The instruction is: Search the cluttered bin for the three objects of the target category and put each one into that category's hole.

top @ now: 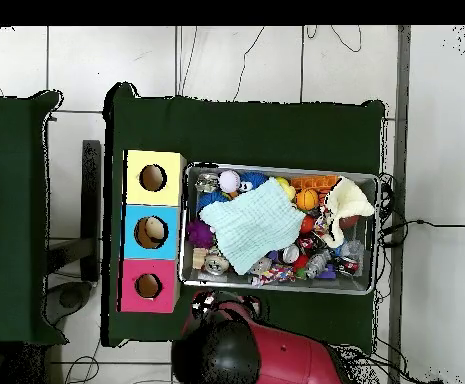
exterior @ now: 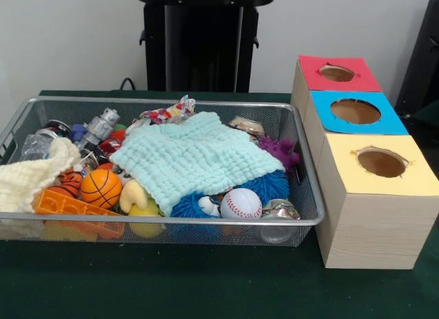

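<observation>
my jaws show only in the overhead view. the bin (exterior: 171, 219) sits on the green table (exterior: 206, 285), the mint cloth (exterior: 195, 158) over its clutter. one spotted scrap (exterior: 168, 113) peeks at the far rim. the red-panel hole (exterior: 337, 73) is farthest back.

Front view low and close across the bin (exterior: 164, 219), overhead straight down, both sharing it

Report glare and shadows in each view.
Front view: even, soft light; the bin has a shiny rim and casts a faint shadow on the green cloth; the baseball shows a mild highlight. Overhead view: flat light, no strong glare; the holes look dark.
</observation>
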Tool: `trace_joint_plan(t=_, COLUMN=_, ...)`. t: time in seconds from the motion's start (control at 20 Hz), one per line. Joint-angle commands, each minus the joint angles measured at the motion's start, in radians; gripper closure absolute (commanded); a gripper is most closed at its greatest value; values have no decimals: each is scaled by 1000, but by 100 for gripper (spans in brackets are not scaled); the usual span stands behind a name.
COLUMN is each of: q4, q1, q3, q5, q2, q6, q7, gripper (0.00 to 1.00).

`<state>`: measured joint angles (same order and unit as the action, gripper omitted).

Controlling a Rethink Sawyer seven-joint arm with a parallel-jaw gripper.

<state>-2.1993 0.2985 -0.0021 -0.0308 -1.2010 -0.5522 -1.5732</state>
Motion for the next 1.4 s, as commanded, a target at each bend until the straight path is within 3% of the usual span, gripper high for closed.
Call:
trace_joint_plan(t=0.05, q4=-61, q1=74, q3=79, q5=-134, q2=96, q6=140, q7=52, gripper=0)
trace_joint_plan(t=0.25, q4=-62, q1=105, q3=76, q5=-211, q2=158, q6=226, q7=24, gripper=0)
trace_joint_plan(t=0.75, q4=-42, q1=162, q3=89, q5=-325, q2=297, q6=374, q7=-31, gripper=0)
trace_joint_plan(t=1.4, q4=30, q1=183, q3=49, q5=-448, q2=493, q6=549, q7=-89, gripper=0)
